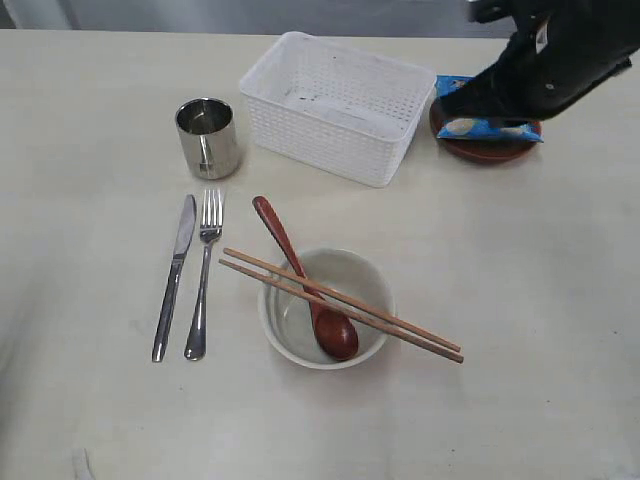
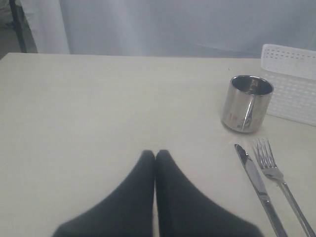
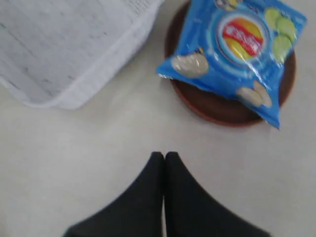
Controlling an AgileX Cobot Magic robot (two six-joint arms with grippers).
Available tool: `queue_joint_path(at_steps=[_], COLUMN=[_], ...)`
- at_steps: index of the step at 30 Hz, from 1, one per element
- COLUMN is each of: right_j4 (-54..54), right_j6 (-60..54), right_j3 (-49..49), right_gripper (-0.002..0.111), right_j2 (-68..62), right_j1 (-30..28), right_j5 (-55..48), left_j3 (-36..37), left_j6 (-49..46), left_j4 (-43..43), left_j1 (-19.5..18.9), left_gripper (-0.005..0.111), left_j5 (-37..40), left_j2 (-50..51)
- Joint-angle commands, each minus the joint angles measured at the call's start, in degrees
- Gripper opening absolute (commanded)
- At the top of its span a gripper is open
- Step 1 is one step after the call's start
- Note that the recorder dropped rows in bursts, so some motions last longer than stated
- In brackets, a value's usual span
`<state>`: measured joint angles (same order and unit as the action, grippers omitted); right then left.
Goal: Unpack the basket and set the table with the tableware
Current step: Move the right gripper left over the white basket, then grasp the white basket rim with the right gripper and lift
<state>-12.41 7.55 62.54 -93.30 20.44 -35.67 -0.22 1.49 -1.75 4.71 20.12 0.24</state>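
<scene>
The white basket [image 1: 330, 105] stands at the back of the table [image 1: 530, 300], and nothing shows inside it. Left of it is the steel cup [image 1: 207, 137]. Knife [image 1: 175, 275] and fork [image 1: 205, 270] lie side by side in front of the cup. The cream bowl [image 1: 285, 320] holds the wooden spoon [image 1: 300, 275], and two chopsticks [image 1: 400, 328] rest across its rim. The brown plate [image 3: 217, 106] sits right of the basket. My right gripper [image 3: 164, 155] hovers shut and empty near the plate. My left gripper [image 2: 155, 153] is shut and empty over bare table, left of the knife [image 2: 256, 182].
A blue chip bag [image 3: 237, 49] lies on the brown plate. The right arm [image 1: 560, 60] reaches in from the back right corner, above the bag. The basket's wall [image 2: 291, 84] is just right of the cup [image 2: 247, 103].
</scene>
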Motion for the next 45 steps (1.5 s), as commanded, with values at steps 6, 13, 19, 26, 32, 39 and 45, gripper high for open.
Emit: queue_joint_path(at_steps=[6,13,19,26,32,39,45], right_j4=[27.81,26.93,22.0,22.24,21.97,16.69,15.17], right_j6=[-34.26,-44.83,-42.98,-42.98,-43.14,-43.03,-42.88], right_j3=[18.66,35.59,42.61,44.04,44.04,44.04,44.04], right_gripper=[0.013,0.05,0.05,0.051,0.049,0.0,0.0], right_j2=[-7.8,-18.38,-25.81,-31.54,-34.52,-36.16,-33.31], right_j1=[-0.31,4.81,8.18,8.7,8.7,8.7,8.82], right_j5=[-9.44,-20.95,-24.26,-25.28,-24.71,-21.62,-15.31], left_j3=[0.22,0.22,0.22,0.22,0.22,0.22,0.22], left_j6=[-0.19,-0.19,-0.19,-0.19,-0.19,-0.19,-0.19], left_j4=[-0.04,-0.04,-0.04,-0.04,-0.04,-0.04,-0.04], left_j1=[-0.17,-0.17,-0.17,-0.17,-0.17,-0.17,-0.17], left_gripper=[0.0,0.0,0.0,0.0,0.0,0.0,0.0], left_j5=[-0.49,-0.49,-0.49,-0.49,-0.49,-0.49,-0.49], left_j2=[-0.24,-0.24,-0.24,-0.24,-0.24,-0.24,-0.24])
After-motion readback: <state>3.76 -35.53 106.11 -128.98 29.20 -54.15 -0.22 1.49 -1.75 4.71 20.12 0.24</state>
